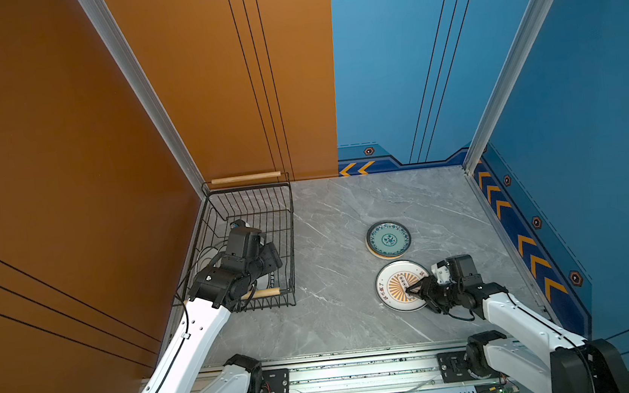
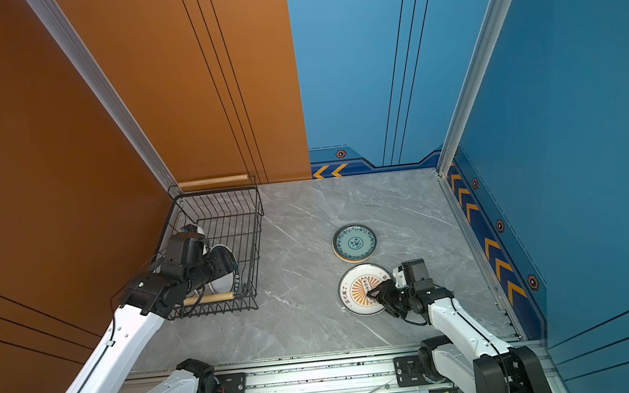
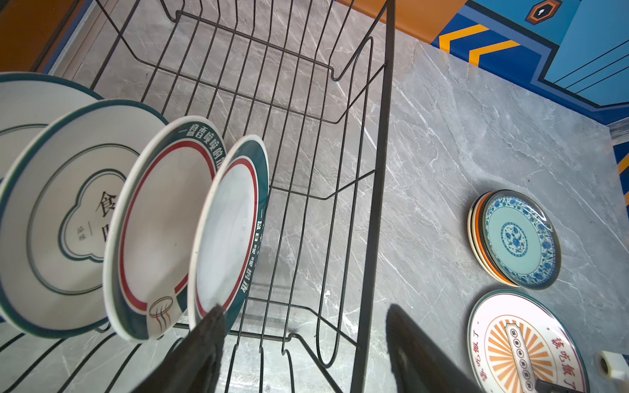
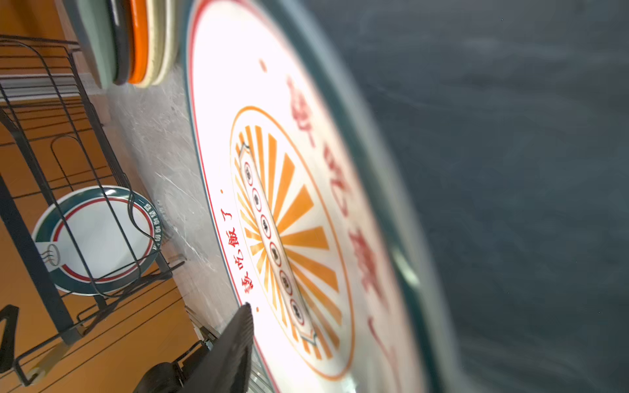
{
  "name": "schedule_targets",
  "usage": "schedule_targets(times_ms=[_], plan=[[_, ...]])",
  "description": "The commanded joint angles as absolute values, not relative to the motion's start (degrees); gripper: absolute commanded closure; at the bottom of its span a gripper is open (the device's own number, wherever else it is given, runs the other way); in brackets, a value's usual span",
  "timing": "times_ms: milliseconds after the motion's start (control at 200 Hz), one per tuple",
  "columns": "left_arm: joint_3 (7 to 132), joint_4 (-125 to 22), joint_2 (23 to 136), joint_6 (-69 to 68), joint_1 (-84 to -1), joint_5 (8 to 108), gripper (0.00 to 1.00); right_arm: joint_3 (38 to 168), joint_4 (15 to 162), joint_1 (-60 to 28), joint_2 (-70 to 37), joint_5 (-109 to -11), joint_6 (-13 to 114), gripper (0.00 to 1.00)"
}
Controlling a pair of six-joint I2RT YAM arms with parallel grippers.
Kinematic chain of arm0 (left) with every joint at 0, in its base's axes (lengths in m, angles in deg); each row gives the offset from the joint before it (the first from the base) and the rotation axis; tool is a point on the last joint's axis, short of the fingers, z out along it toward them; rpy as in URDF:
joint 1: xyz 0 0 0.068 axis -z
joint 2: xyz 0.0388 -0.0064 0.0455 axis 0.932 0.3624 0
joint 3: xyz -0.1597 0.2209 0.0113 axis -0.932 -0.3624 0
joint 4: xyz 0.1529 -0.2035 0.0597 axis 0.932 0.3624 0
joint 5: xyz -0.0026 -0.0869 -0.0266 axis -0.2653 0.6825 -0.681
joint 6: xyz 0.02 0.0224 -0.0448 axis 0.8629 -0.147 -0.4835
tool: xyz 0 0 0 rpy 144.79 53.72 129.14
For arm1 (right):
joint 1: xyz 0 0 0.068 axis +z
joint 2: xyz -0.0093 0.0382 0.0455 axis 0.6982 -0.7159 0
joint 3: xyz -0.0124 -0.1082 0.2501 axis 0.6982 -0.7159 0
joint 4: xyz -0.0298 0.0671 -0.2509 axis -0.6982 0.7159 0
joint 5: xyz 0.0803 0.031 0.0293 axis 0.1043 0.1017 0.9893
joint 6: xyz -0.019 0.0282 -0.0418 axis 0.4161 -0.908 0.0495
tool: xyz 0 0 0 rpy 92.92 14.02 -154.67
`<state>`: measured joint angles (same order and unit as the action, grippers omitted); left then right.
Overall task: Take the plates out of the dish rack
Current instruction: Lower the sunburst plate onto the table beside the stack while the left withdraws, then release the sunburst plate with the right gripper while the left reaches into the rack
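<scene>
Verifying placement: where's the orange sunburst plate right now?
The sunburst plate lies face up on the right of the table in both top views, just nearer the robot than the small-plate stack, with the right gripper over its right edge.

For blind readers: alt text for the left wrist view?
Four white, dark-rimmed round plates stand on edge in a black wire dish rack, open left gripper beside the nearest. A teal-topped plate stack and an orange-sunburst plate lie outside it.
</scene>
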<state>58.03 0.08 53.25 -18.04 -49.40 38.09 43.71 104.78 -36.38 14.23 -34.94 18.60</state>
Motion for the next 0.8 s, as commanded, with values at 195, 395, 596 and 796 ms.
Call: schedule_targets(times_ms=[195,395,596,796], plan=[[59.19,2.89,54.87,-15.84,-51.69,39.26,0.24,43.35,105.89,-34.35,14.02,-41.36,20.12,0.32],[60.10,4.26,55.88,-14.92,-52.58,38.91,0.24,45.09,111.89,-34.20,14.22,-47.38,23.59,0.19],[60.88,4.89,56.34,-14.35,-53.18,37.41,0.25,46.12,114.99,-33.91,13.02,-53.24,26.24,0.10],[63.12,6.73,58.82,-13.21,-53.99,36.64,0.26,46.79,115.96,-32.95,12.46,-56.35,26.26,0.01]])
